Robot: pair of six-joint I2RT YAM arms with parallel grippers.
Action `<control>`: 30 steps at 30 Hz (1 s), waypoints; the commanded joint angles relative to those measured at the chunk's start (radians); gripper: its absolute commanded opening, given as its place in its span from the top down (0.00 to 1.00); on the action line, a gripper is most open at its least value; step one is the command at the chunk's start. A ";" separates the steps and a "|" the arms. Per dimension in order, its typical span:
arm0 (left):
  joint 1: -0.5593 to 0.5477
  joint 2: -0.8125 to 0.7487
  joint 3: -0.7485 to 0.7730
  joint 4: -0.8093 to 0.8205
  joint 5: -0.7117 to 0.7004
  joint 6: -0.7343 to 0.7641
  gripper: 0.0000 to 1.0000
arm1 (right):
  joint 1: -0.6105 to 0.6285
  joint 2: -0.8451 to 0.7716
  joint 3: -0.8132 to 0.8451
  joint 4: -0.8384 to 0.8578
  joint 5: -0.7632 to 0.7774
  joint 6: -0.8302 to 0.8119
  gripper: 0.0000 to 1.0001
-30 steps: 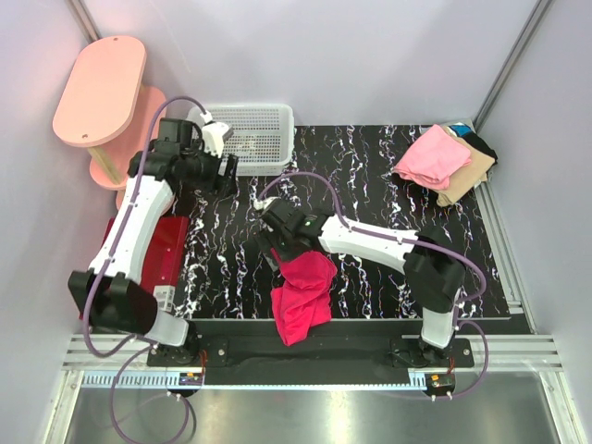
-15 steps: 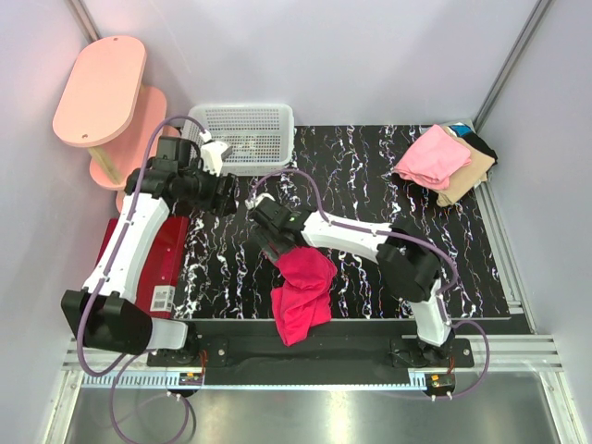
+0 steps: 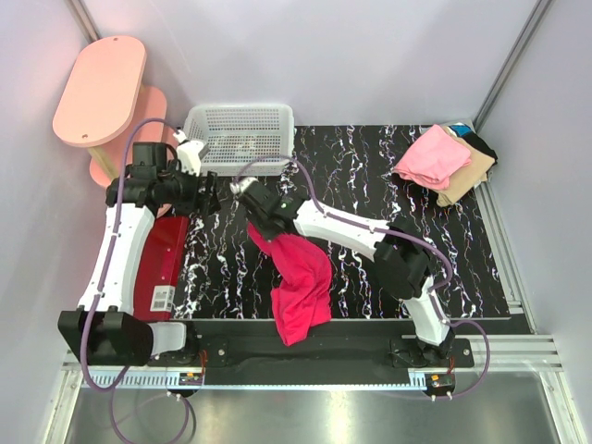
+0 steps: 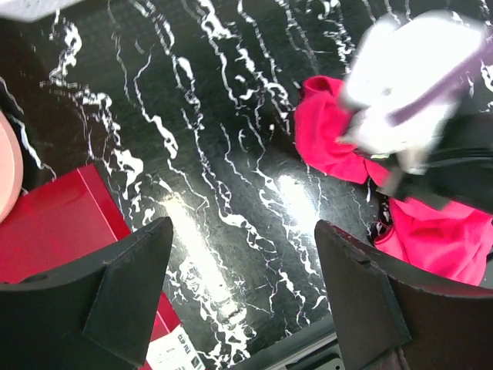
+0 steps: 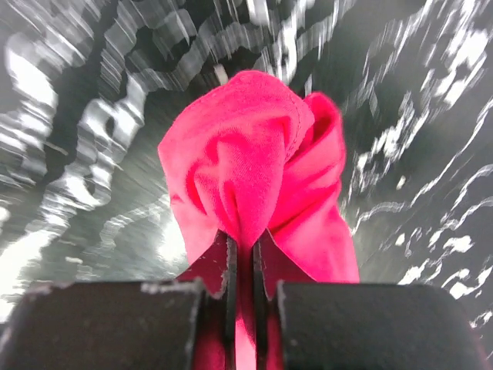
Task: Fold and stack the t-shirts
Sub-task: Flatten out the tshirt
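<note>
Black marbled table [image 3: 361, 157] fills the booth. At its left, the left claw [image 4: 243, 258] hangs wide and empty. Just right of it, the right claw [image 5: 240, 266] pinches the magenta shirt [image 3: 301, 277], whose length runs toward the near edge. Folded shirts [image 3: 439, 162] sit far right.

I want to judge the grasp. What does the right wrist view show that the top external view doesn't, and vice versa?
Only the right wrist view: the right gripper pinched shut on a bunched fold of the magenta t-shirt.
Only the top external view: the cloth trailing toward the near table edge, the folded t-shirts at the far right corner, the white basket and the dark red mat.
Both: the magenta t-shirt over the black marbled table.
</note>
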State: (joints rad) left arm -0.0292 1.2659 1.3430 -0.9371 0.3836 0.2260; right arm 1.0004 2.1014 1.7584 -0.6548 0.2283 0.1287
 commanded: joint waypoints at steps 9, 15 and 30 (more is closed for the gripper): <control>0.196 -0.036 -0.087 0.080 0.069 -0.048 0.21 | 0.072 -0.010 0.771 -0.150 0.104 -0.124 1.00; 0.196 -0.043 -0.085 0.086 0.112 -0.074 0.21 | 0.066 -0.174 0.670 -0.135 0.316 -0.179 1.00; 0.221 -0.069 -0.027 0.095 0.156 -0.165 0.24 | -0.138 -0.500 0.170 -0.055 0.244 0.023 1.00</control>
State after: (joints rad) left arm 0.1638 1.2491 1.2564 -0.8875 0.5125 0.1108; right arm 0.8444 1.5574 1.8488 -0.7620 0.5541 0.1062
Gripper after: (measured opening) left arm 0.775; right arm 0.061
